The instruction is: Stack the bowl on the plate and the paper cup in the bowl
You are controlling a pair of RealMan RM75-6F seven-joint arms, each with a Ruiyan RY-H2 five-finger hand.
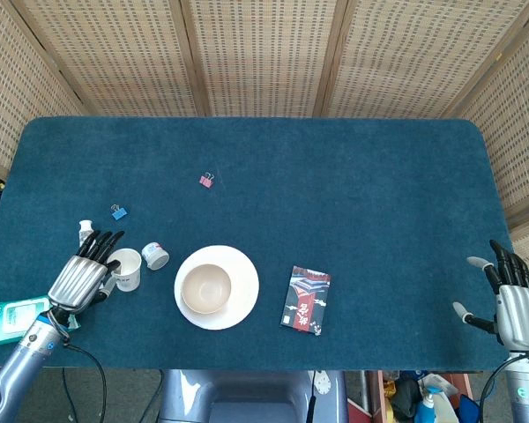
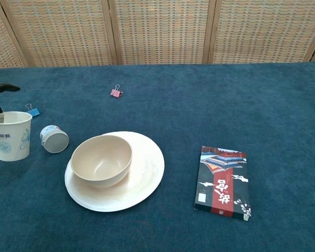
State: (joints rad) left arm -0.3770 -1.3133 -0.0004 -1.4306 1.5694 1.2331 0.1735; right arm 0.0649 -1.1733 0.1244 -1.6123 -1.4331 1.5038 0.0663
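Head view shows the plate (image 1: 238,300) already carrying the bowl (image 1: 204,288), so the cup step is in hand. The left hand (image 1: 81,278) grips the upright paper cup (image 1: 125,269) just left of the plate; next it needs lifting over the bowl. The right hand (image 1: 514,308) rests spread and empty.

Lab-like staging: blue-clothed table (image 1: 353,194) before wicker screens (image 1: 264,53)

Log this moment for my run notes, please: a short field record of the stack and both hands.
bowl: on the plate, empty
paper cup: upright, left of the bowl, not yet in it
left hand: holds the paper cup
right hand: open, near the table's right edge, holds nothing
clutter: patterned box, small jar, pink clip
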